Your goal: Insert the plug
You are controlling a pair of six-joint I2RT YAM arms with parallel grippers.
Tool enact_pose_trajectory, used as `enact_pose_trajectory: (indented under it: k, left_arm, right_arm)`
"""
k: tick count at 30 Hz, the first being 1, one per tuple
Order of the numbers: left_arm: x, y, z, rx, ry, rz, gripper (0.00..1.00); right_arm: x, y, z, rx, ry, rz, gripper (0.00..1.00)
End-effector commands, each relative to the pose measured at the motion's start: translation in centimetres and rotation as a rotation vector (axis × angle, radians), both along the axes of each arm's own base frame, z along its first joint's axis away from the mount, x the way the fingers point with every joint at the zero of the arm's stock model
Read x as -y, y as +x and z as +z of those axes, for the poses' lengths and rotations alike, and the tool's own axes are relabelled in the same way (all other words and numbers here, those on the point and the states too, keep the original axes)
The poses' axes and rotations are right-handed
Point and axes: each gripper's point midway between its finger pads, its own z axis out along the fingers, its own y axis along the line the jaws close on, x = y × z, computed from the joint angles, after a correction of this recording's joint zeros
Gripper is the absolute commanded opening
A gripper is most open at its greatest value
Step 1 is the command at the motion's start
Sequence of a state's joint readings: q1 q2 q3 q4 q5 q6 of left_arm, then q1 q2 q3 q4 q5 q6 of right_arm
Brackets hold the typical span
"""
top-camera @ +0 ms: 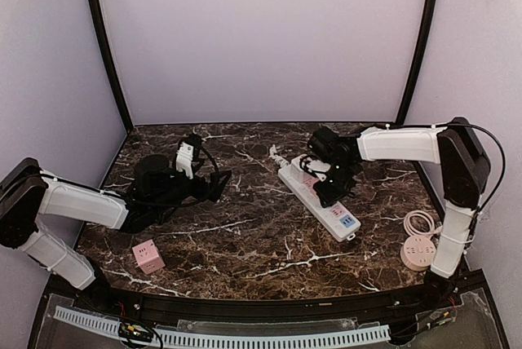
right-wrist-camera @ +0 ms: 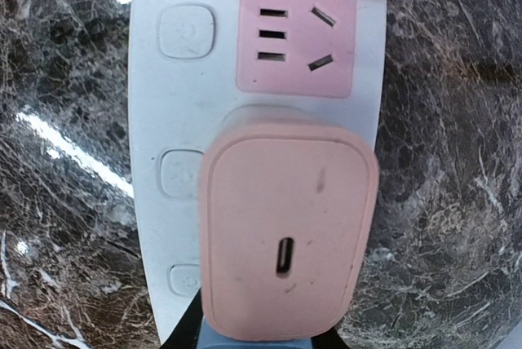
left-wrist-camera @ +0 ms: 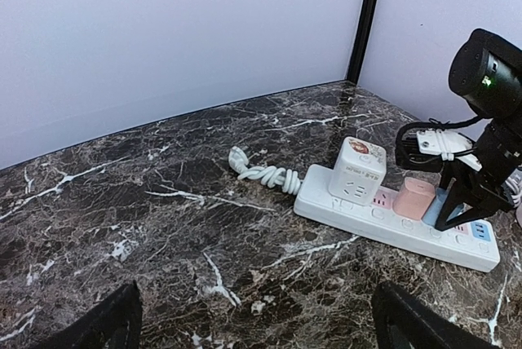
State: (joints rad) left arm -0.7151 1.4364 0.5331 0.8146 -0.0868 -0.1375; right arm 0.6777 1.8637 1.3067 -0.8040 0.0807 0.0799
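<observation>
A white power strip (top-camera: 338,218) (left-wrist-camera: 367,217) (right-wrist-camera: 163,104) lies on the marble table, right of centre. A pink plug (left-wrist-camera: 414,200) (right-wrist-camera: 285,227) stands in it beside a free pink socket (right-wrist-camera: 295,39). My right gripper (top-camera: 330,190) (left-wrist-camera: 455,217) reaches down onto the strip just past the pink plug. Between its black fingers (right-wrist-camera: 181,329) sits a pale blue plug (left-wrist-camera: 432,204) (right-wrist-camera: 245,339), and the jaws are shut on it. How deep the blue plug sits is hidden. My left gripper (top-camera: 216,187) (left-wrist-camera: 261,329) hovers open over bare marble, well left of the strip.
A white cube adapter (left-wrist-camera: 356,171) fills the strip's socket nearest the coiled cord (left-wrist-camera: 265,174). A pink cube adapter (top-camera: 148,256) lies near the front left. A round white socket (top-camera: 418,251) with looped cable sits by the right arm's base. Walls and black posts (top-camera: 418,39) close the back.
</observation>
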Motion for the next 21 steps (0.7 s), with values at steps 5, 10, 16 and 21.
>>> enact_pose_trajectory:
  k: [5, 10, 16, 21]
  left_arm:
    - [-0.9, 0.0, 0.7, 0.022, -0.014, 0.024, 0.98]
    - [-1.3, 0.0, 0.8, 0.019, -0.01, 0.038, 0.98]
    - [-1.6, -0.1, 0.7, -0.051, -0.042, 0.062, 0.98]
    - [-2.3, -0.6, -0.2, -0.147, -0.046, 0.096, 0.95]
  right_arm:
    - [-5.3, 2.1, -3.2, 0.001, 0.085, 0.049, 0.0]
    - [-5.6, 2.6, -3.1, 0.016, 0.091, 0.041, 0.08]
    - [-5.7, 2.9, 0.0, 0.089, 0.136, 0.032, 0.5]
    - [-5.8, 3.0, 3.6, 0.172, 0.184, 0.033, 0.73]
